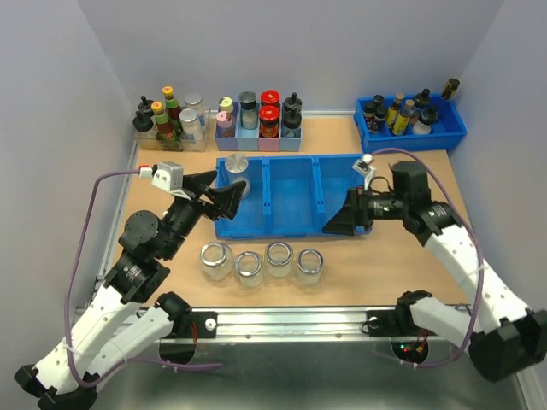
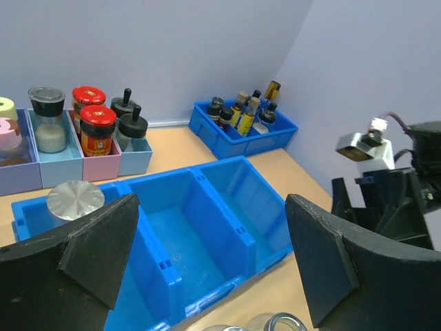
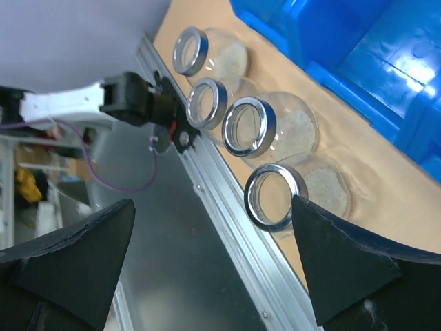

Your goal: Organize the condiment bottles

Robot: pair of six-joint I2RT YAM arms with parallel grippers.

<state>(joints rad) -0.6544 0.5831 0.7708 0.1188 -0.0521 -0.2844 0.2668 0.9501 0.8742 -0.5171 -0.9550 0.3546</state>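
A row of several open clear glass jars with silver rims (image 1: 263, 261) stands on the wooden table in front of the blue three-compartment bin (image 1: 295, 224). They also show in the right wrist view (image 3: 249, 127). One jar with a flat silver lid (image 1: 237, 166) sits in the bin's left compartment and shows in the left wrist view (image 2: 74, 200). My left gripper (image 1: 215, 193) is open and empty over the bin's left end (image 2: 213, 255). My right gripper (image 1: 346, 215) is open and empty at the bin's front right corner, above the jars' right end (image 3: 213, 262).
Pastel holders with colourful-capped bottles (image 1: 259, 115) and a clear tray of bottles (image 1: 171, 120) stand at the back. A blue tray of dark bottles (image 1: 410, 120) is at the back right. A metal rail (image 1: 291, 318) runs along the table's near edge.
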